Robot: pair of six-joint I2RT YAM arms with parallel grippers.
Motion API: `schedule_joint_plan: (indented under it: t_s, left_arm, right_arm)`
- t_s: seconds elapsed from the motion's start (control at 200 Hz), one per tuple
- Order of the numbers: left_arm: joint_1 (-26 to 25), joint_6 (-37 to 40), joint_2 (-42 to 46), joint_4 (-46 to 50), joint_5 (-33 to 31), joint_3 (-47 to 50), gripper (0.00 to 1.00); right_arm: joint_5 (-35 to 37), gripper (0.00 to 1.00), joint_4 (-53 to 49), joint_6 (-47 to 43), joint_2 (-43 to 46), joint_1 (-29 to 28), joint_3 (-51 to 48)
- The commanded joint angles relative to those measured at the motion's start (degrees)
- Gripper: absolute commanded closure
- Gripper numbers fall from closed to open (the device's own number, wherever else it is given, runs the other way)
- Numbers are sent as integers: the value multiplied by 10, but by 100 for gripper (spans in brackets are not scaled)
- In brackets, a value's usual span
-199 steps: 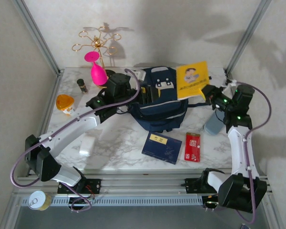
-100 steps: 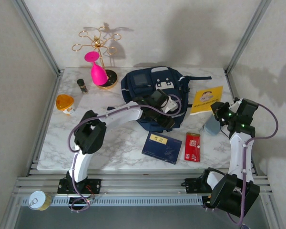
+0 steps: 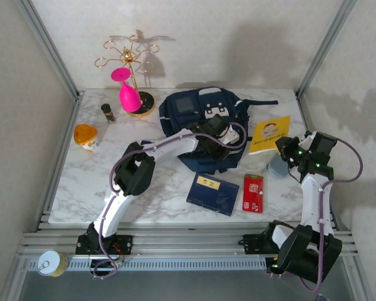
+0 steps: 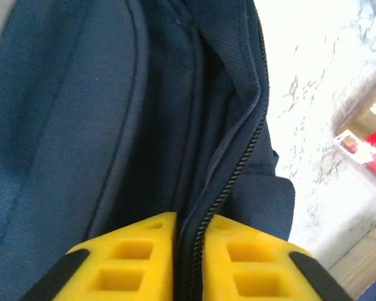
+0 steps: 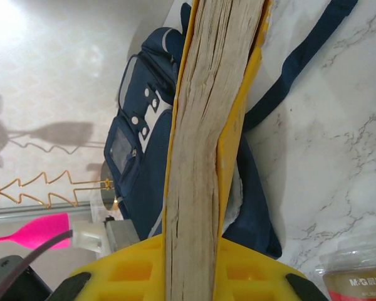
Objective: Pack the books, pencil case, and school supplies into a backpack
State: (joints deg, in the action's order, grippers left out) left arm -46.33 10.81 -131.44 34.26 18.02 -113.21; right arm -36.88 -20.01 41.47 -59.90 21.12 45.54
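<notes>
Pinching the zip edge of the backpack [image 4: 81, 94], the left gripper [image 4: 191, 226] has its two yellow fingers squeezed close together. The dark blue cloth and the zip are caught between them. From above, the left arm reaches across the table [image 3: 88, 188] to the front of the bag. The bag lies in the middle, toward the back, with its pockets facing up.

The right gripper [image 5: 194, 241] is clamped on the yellow book [image 5: 213, 125]. Its pale page edges run straight up between the yellow fingers. From above, this book sits tilted just to the right of the bag, with the cartoon man on its cover facing up. I cannot tell if it touches the table.

A blue book [image 3: 213, 194] with a little yellow label lies flat near the front, just in front of the bag. The red packet [image 3: 253, 192] lies flat beside it on the right, with a small gap between them. The grey-blue pencil case [image 3: 279, 166] lies near the right edge, close beside the right arm, between the yellow book and the red packet.

At the back left, a pink glass [image 3: 126, 93] hangs on a gold stand [image 3: 128, 56]. A small dark bottle [image 3: 107, 112] and an orange cup [image 3: 86, 136] sit near the left edge.
</notes>
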Motion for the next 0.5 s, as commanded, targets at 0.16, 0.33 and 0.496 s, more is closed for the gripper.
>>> schedule_joint_plan:
  t_s: [0.16, 0.33, 0.496]
  left_arm:
    - [15, -15, 40, 50, -36, -95, 100]
    - [25, -36, 63, 60, -125, -174, 100]
    - [37, -42, 97, 31, -137, -209, 100]
  right_arm:
    - [-45, 100, -56, -39, 9, -13, 37]
    - [-75, 100, -99, -37, 31, -57, 36]
    - [-101, 100, -3, 50, 61, -163, -23]
